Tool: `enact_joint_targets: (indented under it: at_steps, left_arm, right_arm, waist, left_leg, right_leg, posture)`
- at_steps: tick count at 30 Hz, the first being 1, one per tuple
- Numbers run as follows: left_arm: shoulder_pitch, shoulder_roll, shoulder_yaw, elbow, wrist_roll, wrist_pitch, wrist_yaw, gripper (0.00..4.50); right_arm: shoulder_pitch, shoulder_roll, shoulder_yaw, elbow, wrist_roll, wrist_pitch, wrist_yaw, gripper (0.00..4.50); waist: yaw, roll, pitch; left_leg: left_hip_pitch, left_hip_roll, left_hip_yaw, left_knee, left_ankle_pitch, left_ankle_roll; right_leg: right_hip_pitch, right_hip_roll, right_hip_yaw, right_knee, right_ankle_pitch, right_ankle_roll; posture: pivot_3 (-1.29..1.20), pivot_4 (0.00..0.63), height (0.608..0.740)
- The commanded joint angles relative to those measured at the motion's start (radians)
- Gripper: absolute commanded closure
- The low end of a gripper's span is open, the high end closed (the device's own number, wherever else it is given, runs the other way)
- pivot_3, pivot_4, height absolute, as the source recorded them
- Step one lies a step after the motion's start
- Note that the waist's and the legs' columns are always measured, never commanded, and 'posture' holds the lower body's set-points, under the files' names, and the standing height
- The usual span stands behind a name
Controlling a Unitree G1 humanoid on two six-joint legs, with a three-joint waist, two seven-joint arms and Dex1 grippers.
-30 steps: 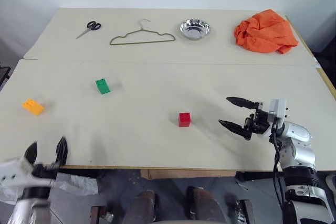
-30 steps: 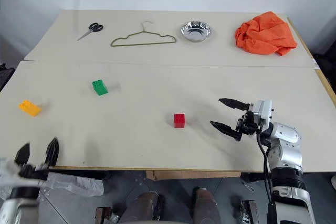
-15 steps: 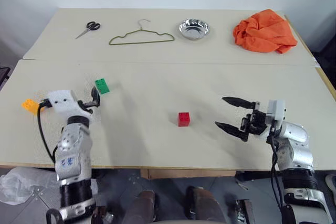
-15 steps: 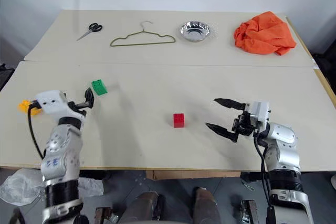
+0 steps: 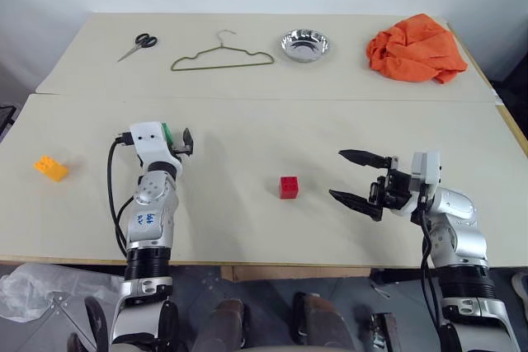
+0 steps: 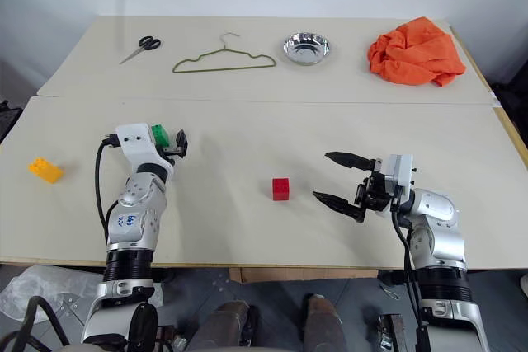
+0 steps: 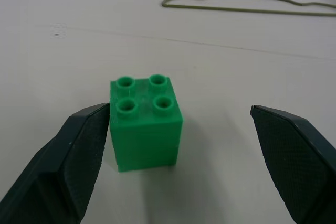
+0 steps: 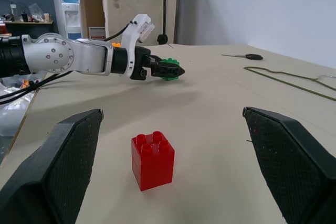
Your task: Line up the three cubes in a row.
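Green cube (image 7: 145,123): on the surface (image 5: 247,228), between the spread fingers of the left gripper (image 7: 178,161); one finger (image 7: 79,156) just beside its side, the other well apart.
Red cube (image 8: 153,160): mid-surface, ahead of the right gripper (image 5: 356,179), fingers spread wide, not touching.
Orange cube (image 5: 50,168): near the left edge, apart from both grippers.
Count: three cubes, one of each colour. At the far side: one scissors (image 5: 139,45), one hanger (image 5: 221,58), one bowl (image 5: 305,44), one cloth (image 5: 417,49).

- Green cube (image 7: 145,123): 4 studs, plain green.
- Red cube (image 5: 289,187): plain red.
- Orange-yellow cube (image 5: 51,168).
- Cloth (image 5: 417,49): orange.
- Bowl (image 5: 304,44): silver.
- Scissors (image 5: 139,45): black handles.
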Motion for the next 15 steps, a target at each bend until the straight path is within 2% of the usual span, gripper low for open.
enact_joint_targets:
  at_steps: [1,3,11,15]
  left_arm:
    - [-0.021,-0.002,0.007,-0.010,0.011,-0.019,0.016,0.19]
    - [-0.025,-0.002,0.010,-0.003,0.011,-0.028,0.018,0.57]
    - [-0.039,0.012,0.017,0.029,0.003,-0.049,-0.002,3.00]
    - [-0.017,0.034,0.017,0.006,-0.013,-0.106,-0.080,3.04]
  right_arm:
    - [0.009,-0.004,-0.009,-0.028,0.013,-0.001,-0.009,0.01]
    - [0.013,-0.006,-0.011,-0.023,0.010,-0.003,-0.012,0.00]
    - [0.019,-0.013,-0.011,-0.004,0.001,-0.003,-0.012,0.00]
    - [0.037,-0.018,-0.010,-0.008,-0.005,-0.005,-0.012,0.00]
  waist:
    - [0.000,0.000,0.000]
    - [0.000,0.000,0.000]
    - [0.001,0.000,0.000]
    - [0.001,0.000,0.000]
  left_leg:
    - [0.000,0.000,0.000,0.000,0.000,0.000]
    - [0.000,0.000,0.000,0.000,0.000,0.000]
    - [0.000,-0.001,0.000,0.000,0.000,0.000]
    - [0.000,-0.001,0.000,0.000,0.000,0.000]
  right_leg:
    - [0.000,0.000,0.000,0.000,0.000,0.000]
    - [0.000,0.000,0.000,0.000,0.000,0.000]
    - [0.000,0.000,0.000,0.000,0.000,0.000]
    - [0.000,-0.001,0.000,0.001,0.000,0.000]
  posture:
    - [0.00,0.150,0.740]
    - [0.00,0.150,0.740]
    - [0.00,0.150,0.740]
    - [0.00,0.150,0.740]
